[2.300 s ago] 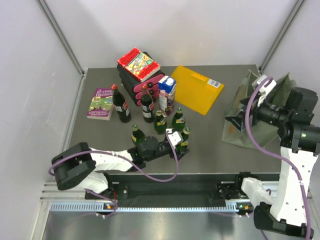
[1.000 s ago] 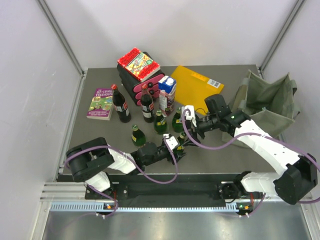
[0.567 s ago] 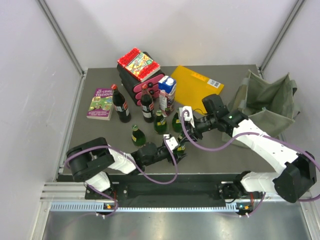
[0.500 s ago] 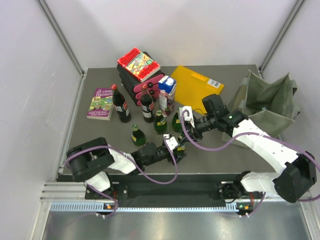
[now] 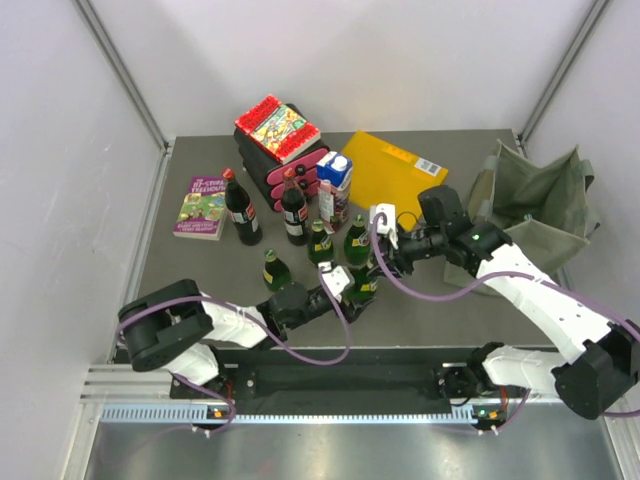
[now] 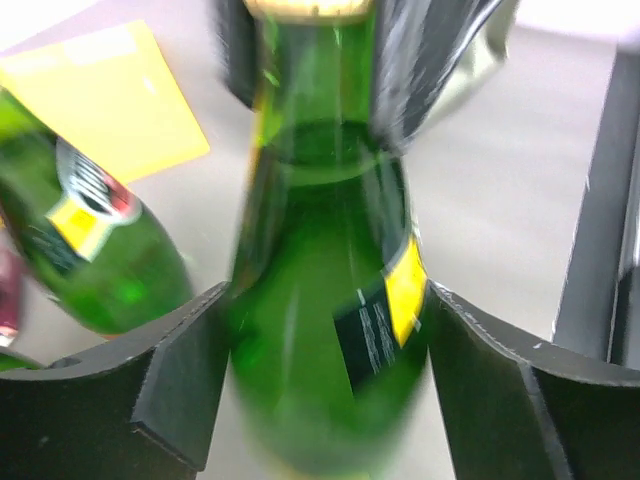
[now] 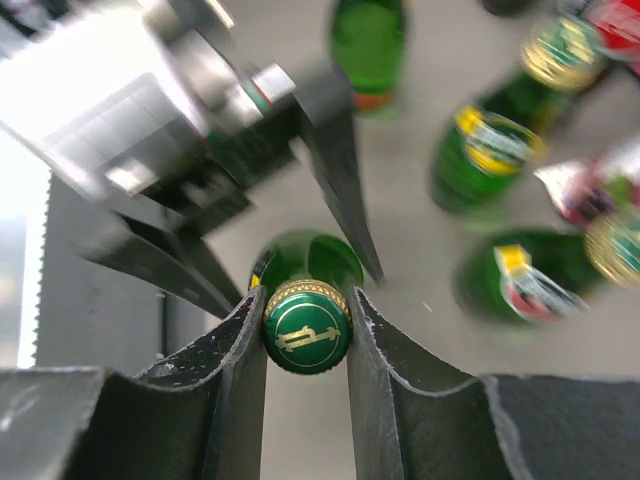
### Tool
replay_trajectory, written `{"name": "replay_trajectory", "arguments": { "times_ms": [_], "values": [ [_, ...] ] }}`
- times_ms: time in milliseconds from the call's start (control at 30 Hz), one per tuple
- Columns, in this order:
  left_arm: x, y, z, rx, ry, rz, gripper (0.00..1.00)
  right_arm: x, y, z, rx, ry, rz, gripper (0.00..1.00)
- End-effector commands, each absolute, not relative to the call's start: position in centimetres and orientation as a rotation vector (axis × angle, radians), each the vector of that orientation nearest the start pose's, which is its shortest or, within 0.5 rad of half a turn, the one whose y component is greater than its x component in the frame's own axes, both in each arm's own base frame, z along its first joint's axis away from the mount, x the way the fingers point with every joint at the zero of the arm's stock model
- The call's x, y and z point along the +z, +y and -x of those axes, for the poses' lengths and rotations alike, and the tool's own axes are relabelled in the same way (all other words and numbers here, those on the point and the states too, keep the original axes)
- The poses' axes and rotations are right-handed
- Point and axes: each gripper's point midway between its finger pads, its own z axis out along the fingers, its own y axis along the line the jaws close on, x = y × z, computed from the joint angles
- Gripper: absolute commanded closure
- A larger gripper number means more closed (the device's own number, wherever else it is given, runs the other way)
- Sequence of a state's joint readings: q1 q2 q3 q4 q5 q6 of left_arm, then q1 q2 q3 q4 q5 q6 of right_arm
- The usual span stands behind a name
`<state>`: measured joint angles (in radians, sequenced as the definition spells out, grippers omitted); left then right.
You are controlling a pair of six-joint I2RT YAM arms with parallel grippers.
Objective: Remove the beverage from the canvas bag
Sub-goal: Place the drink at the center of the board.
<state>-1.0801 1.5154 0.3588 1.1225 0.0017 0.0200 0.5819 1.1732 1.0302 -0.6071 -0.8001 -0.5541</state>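
A green glass bottle [image 5: 364, 287] with a gold-rimmed green cap is held up above the table's front middle. My right gripper [image 5: 374, 266] comes from the right and is shut on its cap [image 7: 306, 330], one finger pressed on each side [image 7: 305, 305]. My left gripper [image 5: 356, 292] reaches in low from the left. Its fingers [image 6: 180, 380] flank the bottle's body [image 6: 320, 330] closely. The bottle is blurred, so I cannot tell whether they still press on it. The olive-green canvas bag [image 5: 535, 205] slumps at the right edge, apart from both grippers.
Three more green bottles [image 5: 320, 243] stand just behind the held one. Two dark cola bottles [image 5: 240, 208], a carton [image 5: 335, 185], a pink-and-black stack [image 5: 278, 150], a book [image 5: 203, 206] and a yellow folder [image 5: 392, 178] fill the back.
My right arm swung from the bag over to the bottle and shut on its cap. Both grippers have since shifted slightly apart.
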Motion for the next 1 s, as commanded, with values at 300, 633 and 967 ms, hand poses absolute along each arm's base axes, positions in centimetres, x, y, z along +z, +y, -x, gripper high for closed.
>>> {"name": "replay_trajectory", "arguments": {
  "times_ms": [300,633,967],
  "values": [
    [16.7,-35.9,-18.7,-0.876,1.344,-0.837,0.06,24.6,21.6,-24.0,0.635,1.631,1.258,1.0],
    [16.2,-34.2,-17.8,-0.896,1.436,-0.817,0.06,24.8,20.0,-30.1,0.369,1.682,1.079,1.0],
    [17.5,-32.7,-17.9,-0.876,1.499,-0.759,0.07,23.9,20.7,-34.6,0.306,1.732,1.006,1.0]
  ]
}}
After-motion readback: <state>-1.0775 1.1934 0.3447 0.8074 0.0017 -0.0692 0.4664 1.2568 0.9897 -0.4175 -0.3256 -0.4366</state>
